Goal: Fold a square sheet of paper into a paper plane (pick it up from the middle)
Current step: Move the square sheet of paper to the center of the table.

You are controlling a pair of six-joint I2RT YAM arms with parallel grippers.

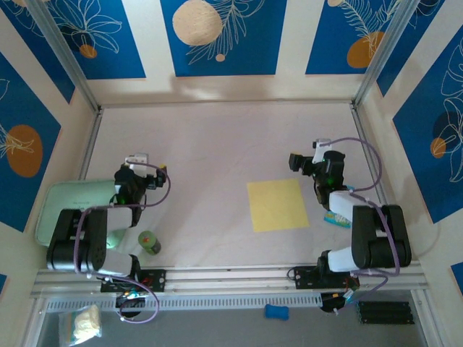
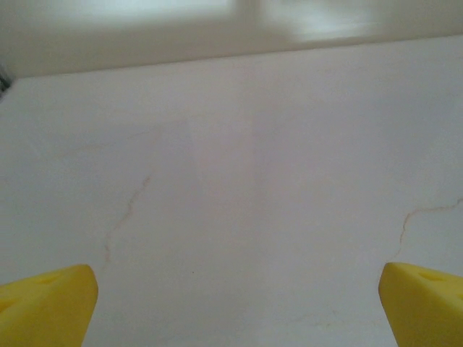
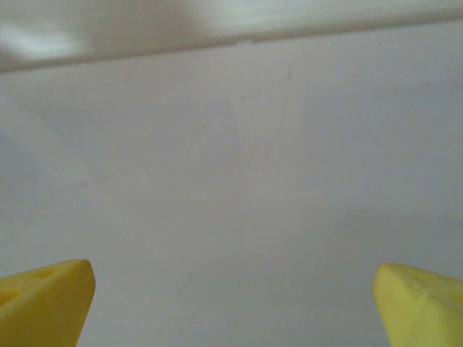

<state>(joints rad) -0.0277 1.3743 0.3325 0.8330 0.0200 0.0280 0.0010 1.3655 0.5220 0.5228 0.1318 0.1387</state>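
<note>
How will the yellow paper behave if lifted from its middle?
The yellow paper lies thin and flat on the table, so it will probably droop on both sides. It looks very light and may slide rather than lift.

A pale green tray [image 1: 54, 210] lies at the left edge of the white table [image 1: 217, 144], with a small green container [image 1: 150, 242] just to its lower right. At right sits a blue-green packet [image 1: 335, 219]. Along the bottom edge are a blue object [image 1: 275, 311] and, in the corner, a whitish bag [image 1: 85, 324].
</note>
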